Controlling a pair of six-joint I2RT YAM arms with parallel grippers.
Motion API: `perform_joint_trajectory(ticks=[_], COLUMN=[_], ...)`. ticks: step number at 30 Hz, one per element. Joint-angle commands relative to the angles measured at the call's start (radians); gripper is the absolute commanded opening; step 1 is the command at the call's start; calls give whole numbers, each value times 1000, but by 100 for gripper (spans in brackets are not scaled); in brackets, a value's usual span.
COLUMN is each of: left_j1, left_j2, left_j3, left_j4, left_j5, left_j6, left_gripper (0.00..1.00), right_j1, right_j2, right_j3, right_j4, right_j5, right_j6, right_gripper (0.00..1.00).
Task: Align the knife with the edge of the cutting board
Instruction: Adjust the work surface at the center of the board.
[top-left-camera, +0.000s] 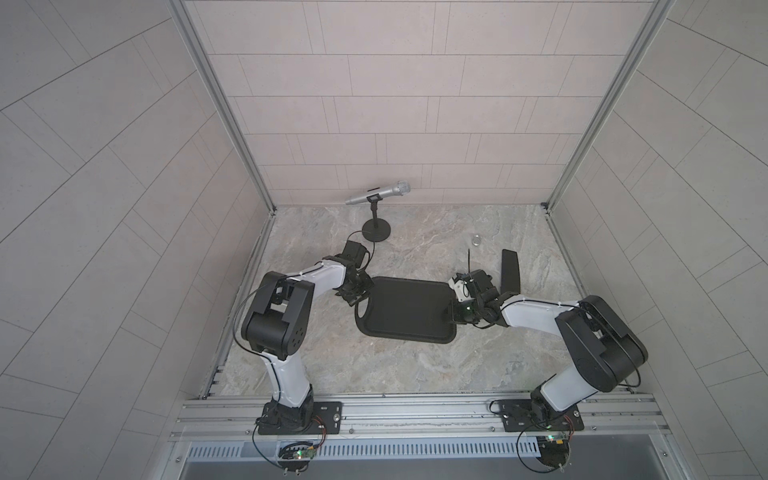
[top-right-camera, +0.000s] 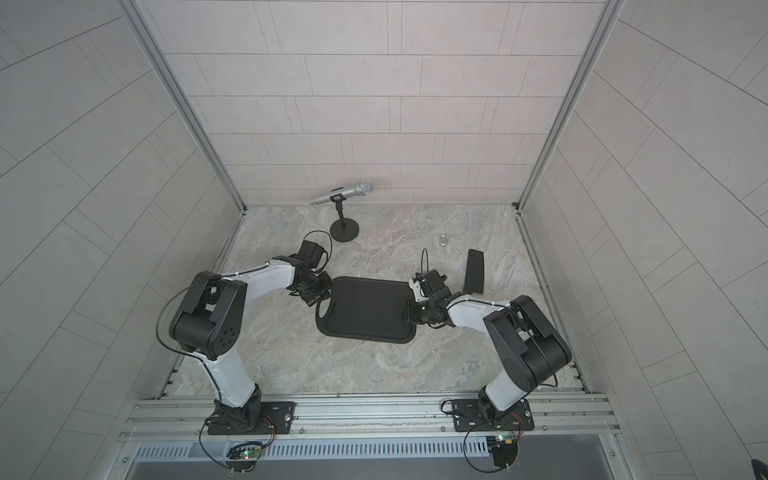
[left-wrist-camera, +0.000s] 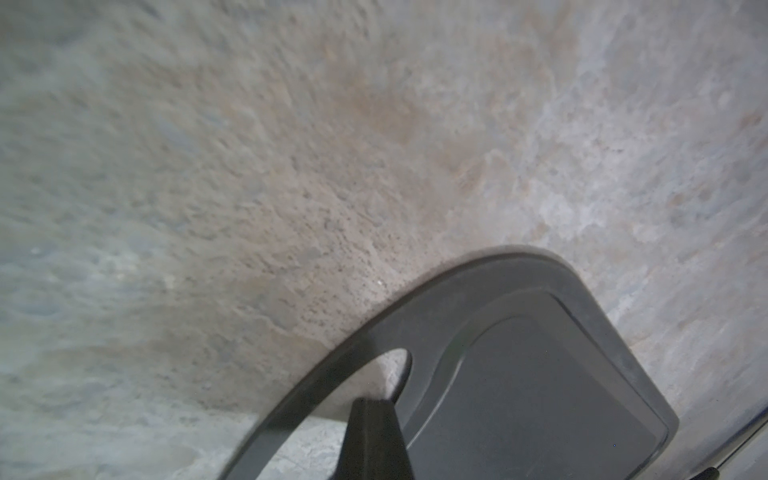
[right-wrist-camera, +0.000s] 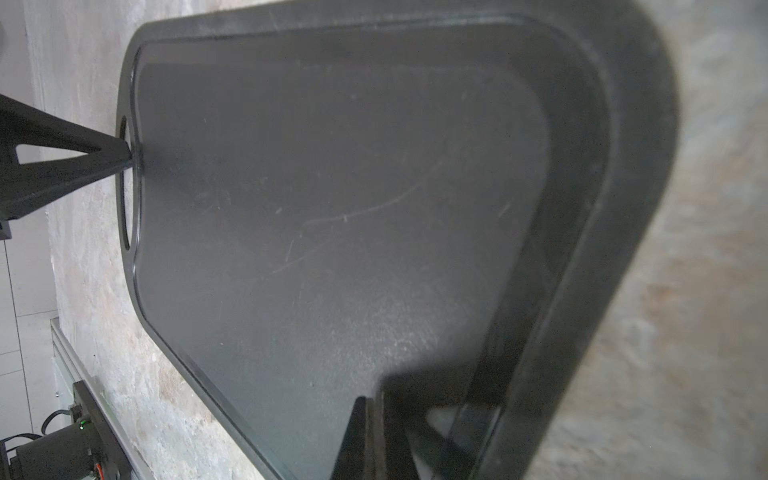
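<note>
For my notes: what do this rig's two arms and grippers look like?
The left arm and right arm match: white link shells, bulky black joint housings, thin black cables tied along them, black base plates on an aluminium rail. The left gripper and right gripper are all black, with tapering fingers pierced by triangular cut-outs.

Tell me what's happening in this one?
Both arms are at the cutting board, not the knife. The left gripper, shut, rests at the board's handle hole. The right gripper, also shut, is over the opposite end. The knife lies on the table, apart from the board and held by neither gripper.
</note>
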Motion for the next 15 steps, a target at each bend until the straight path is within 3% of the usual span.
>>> perform_joint_trajectory(ticks=[1, 10, 15], left_j1=[-17, -14, -13], left_j2=[65, 16, 1], left_j3=[-32, -89, -95], left_j4=[-39, -20, -19], left_j5=[2, -1, 1], left_j6=[-9, -20, -26], left_gripper=[0, 0, 0], right_j1=[-22, -7, 101], right_j2=[54, -114, -242], right_j3=[8, -6, -27], right_j4=[-64, -141, -233], right_j5=[23, -11, 42], right_j6=[-37, -41, -41], right_gripper=[0, 0, 0])
